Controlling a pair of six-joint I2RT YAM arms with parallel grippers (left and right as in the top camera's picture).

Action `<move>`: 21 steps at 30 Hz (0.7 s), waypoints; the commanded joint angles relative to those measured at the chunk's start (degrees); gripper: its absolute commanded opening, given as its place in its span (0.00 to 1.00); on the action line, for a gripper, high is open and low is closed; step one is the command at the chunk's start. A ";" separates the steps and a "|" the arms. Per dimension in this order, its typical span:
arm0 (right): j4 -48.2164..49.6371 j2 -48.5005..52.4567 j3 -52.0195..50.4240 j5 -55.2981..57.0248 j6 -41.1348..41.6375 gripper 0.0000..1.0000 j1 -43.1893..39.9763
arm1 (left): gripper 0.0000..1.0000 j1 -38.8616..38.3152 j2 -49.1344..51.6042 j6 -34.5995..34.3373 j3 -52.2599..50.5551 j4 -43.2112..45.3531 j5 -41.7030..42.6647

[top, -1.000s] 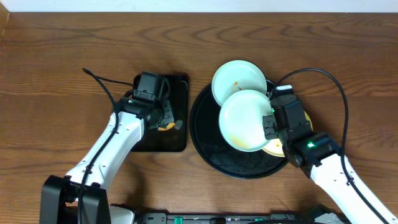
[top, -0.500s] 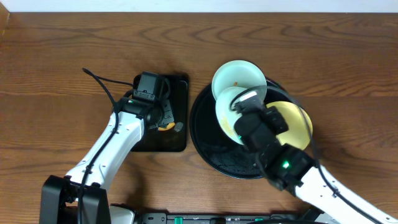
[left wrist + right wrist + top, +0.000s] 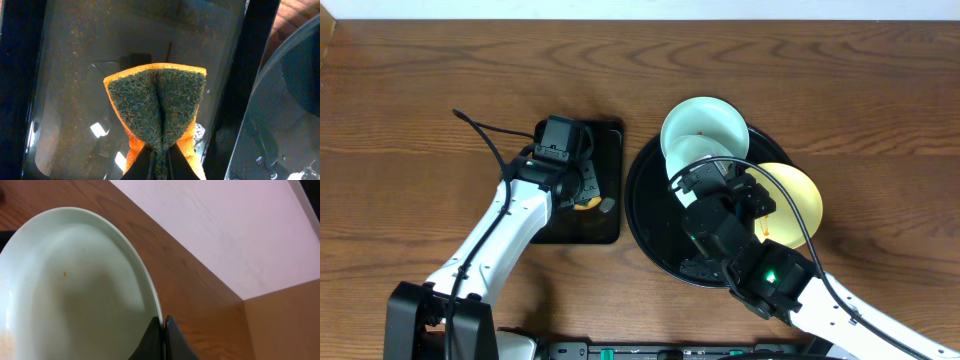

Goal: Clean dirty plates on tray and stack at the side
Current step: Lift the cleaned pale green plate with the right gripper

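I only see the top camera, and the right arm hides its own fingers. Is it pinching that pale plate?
Observer: Yes. In the right wrist view the right gripper is shut on the rim of the pale plate.
Operator: Is it dirty?
Observer: A tiny orange speck and a faint smear show inside it.
Operator: What's the left one got?
Observer: The left gripper pinches an orange sponge, folded, green scrubby side out.

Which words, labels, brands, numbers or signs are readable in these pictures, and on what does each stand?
None: no text can be read anywhere.
The plates, round tray, sponge and small tray carry no print.
The green dot on the right arm is a light, not a sign.
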 commanded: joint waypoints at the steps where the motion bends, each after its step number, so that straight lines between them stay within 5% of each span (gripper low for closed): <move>1: -0.63 -0.72 1.25 0.44 8.31 0.01 -2.75 | 0.07 0.26 0.09 0.98 0.13 0.00 -0.04; 8: -4.20 -0.72 1.25 -14.14 24.55 0.01 -14.67 | 0.07 0.26 0.09 0.98 0.13 0.02 -0.04; 21: -4.70 -0.79 1.25 -42.58 35.50 0.01 -43.19 | 0.07 0.26 0.09 1.01 0.13 0.02 -0.04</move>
